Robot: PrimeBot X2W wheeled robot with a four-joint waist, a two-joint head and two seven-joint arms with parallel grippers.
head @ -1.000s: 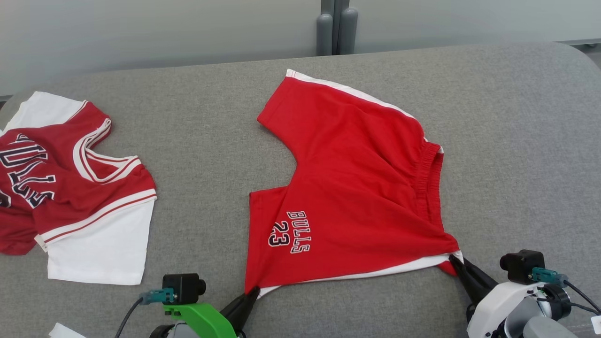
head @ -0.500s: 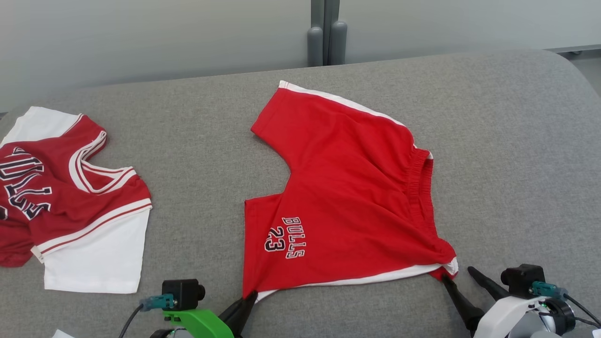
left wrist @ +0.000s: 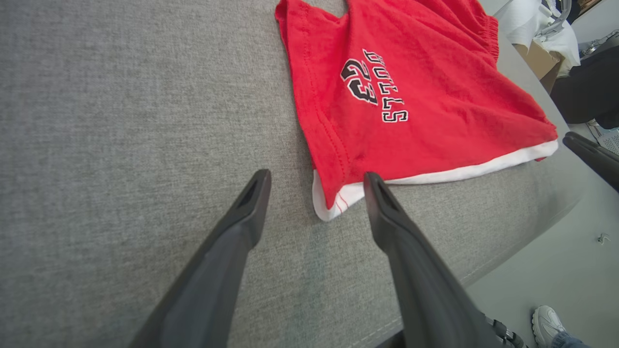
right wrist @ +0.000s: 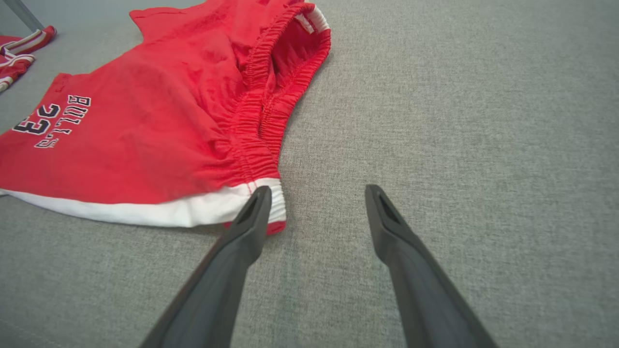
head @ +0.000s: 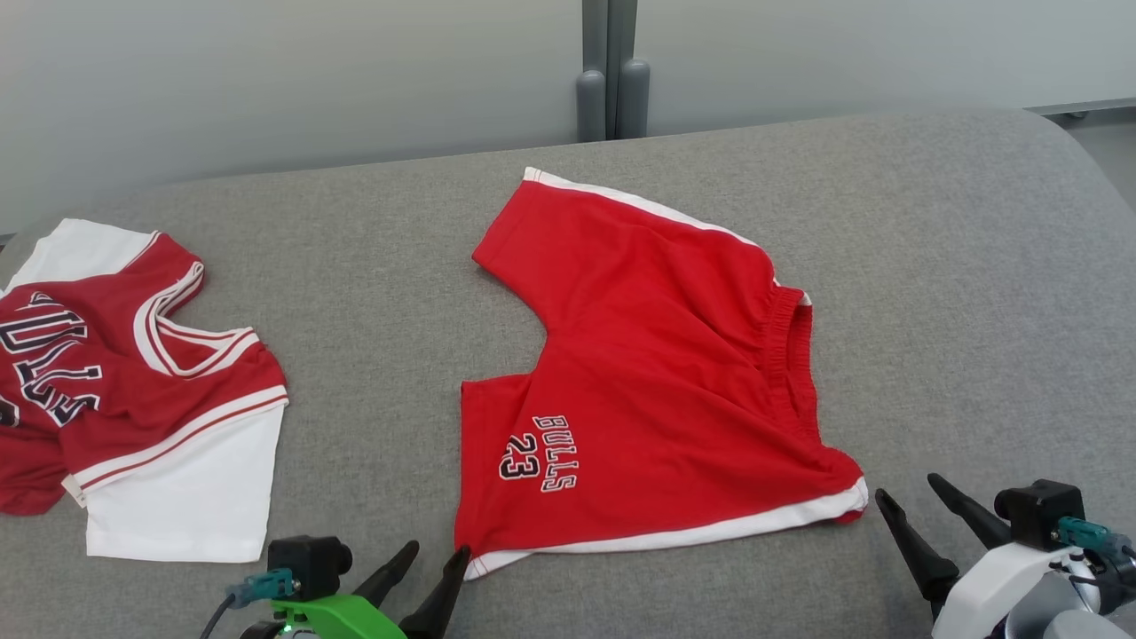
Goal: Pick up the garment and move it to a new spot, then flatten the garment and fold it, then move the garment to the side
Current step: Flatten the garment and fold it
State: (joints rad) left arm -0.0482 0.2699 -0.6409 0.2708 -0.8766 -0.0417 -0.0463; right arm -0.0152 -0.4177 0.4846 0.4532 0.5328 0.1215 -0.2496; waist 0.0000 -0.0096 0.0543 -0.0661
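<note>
While red shorts (head: 657,373) lay spread flat on grey worktop (head: 958,266), your left hand (head: 437,550) stood wide at leg-hem corner, gripping nothing. Your right hand (head: 907,486) gaped wide just beside waistband corner, empty. BULLS 23 print (head: 541,453) faced up. Red-and-white jersey (head: 142,382) lay crumpled well apart, at worktop's left end.

Red shorts (head: 657,373) are lying spread out near the middle of the grey worktop (head: 958,266). The gathered waistband (head: 792,355) is facing right and gaping a little. The two legs are pointing left, one far, one near. A "BULLS 23" print (head: 539,453) is showing on the near leg. White stripes are running along both side seams, and the cloth is seemingly creasing slightly beside the waistband.
</note>
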